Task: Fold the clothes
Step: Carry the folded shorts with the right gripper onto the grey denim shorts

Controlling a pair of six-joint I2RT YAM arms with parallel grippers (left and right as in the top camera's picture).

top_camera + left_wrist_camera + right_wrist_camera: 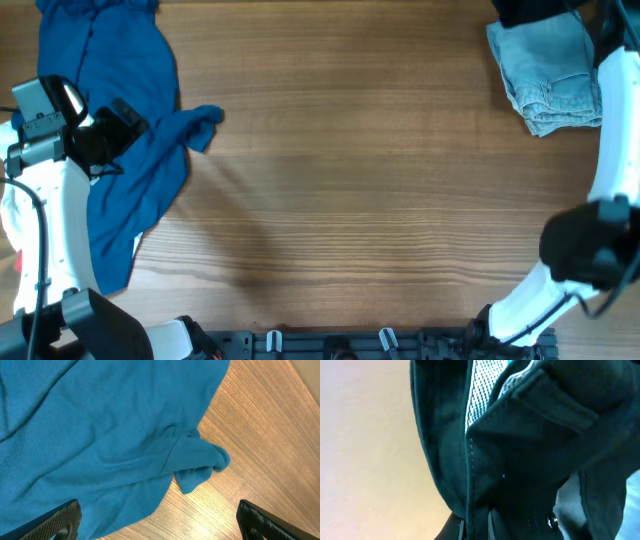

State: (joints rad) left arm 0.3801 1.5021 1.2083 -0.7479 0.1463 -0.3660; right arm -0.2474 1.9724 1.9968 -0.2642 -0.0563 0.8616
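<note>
Left gripper (112, 128): I see it low over the blue shirt (120, 160) near the left edge of the table (380, 180). In the left wrist view its 2 black fingertips (57, 520) sit wide apart at the bottom corners. Only cloth and wood lie below the gap, so the jaws are spread and hold nothing.
Blue shirt: it lies crumpled and unfolded on the left side of the table, running from the far edge down toward the near-left corner. The left arm (50, 220) crosses over its left part.
Sleeve (198, 125): 1 sleeve sticks out to the right of the shirt's body. Its bunched end rests on bare wood and looks curled over on itself in the left wrist view.
Right arm (612, 130): it reaches up along the right edge toward the far-right corner.
Right gripper: it is closed on cloth. A dark garment (530, 450) fills the right wrist view, showing a mesh lining (482, 390) and 1 metal snap (551, 520).
Denim pile (548, 75): pale blue-grey and folded, it sits in the far-right corner, well apart from the blue shirt. Black cloth shows at the frame's top edge just above it.
</note>
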